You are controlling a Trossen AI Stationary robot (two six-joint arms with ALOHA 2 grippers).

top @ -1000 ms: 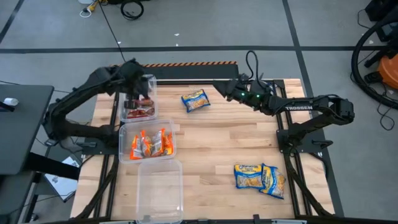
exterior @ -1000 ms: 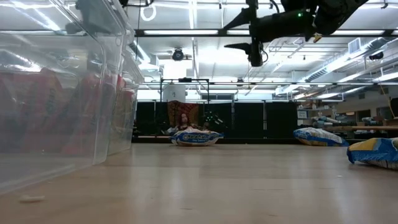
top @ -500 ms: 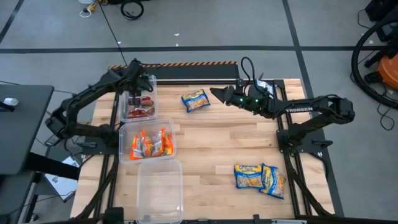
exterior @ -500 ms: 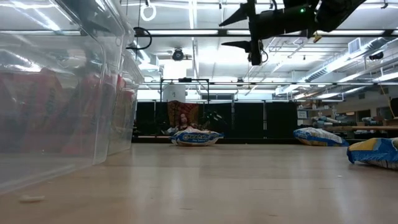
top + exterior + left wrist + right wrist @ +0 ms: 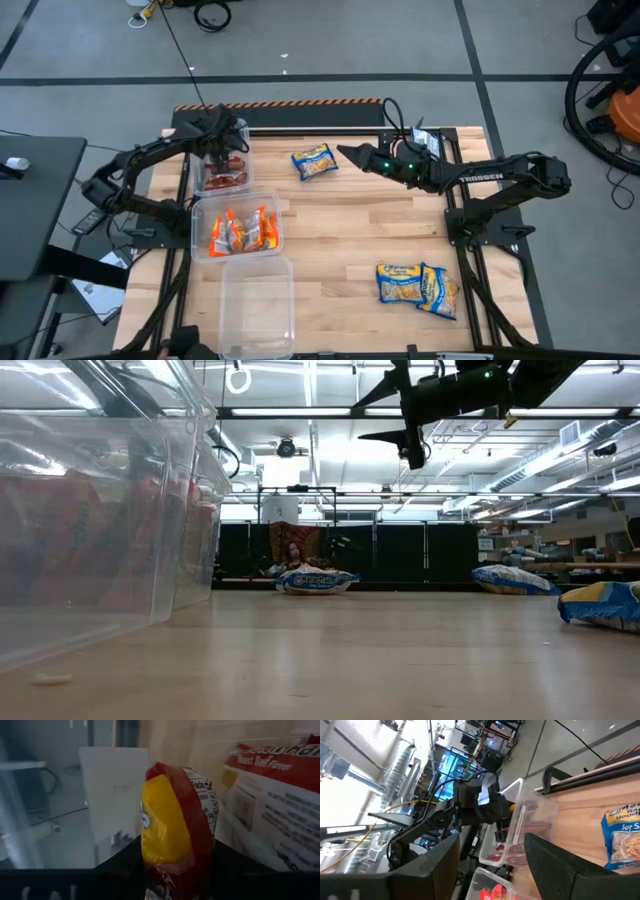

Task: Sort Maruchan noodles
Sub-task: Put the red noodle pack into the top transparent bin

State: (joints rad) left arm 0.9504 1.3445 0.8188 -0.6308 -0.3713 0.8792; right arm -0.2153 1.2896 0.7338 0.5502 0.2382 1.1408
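- A red packet of Maruchan noodles stands on end between the left gripper's fingers; its glossy red wrapper carries a big yellow patch on the facing side and a white panel of small black print along one edge.
- The left gripper is clamped on that red packet and sits over the far bin, the one nearest the table's back edge on the left side.
- More red packets lie flat in that far bin; in the left wrist view one of them reads "Roast Beef Flavor" on a red band above a silver-white back panel.
- The middle bin holds orange packets, bunched and partly upright.
- The near bin, at the table's front edge, touches the middle one.
- One blue-and-yellow packet lies loose on the wooden table, near the back and just right of the far bin.
- Two more blue-and-yellow packets lie side by side and overlapping near the front right.
- The right gripper hangs above the table just beside the lone blue-and-yellow packet, its fingers partly open and gripping nothing.
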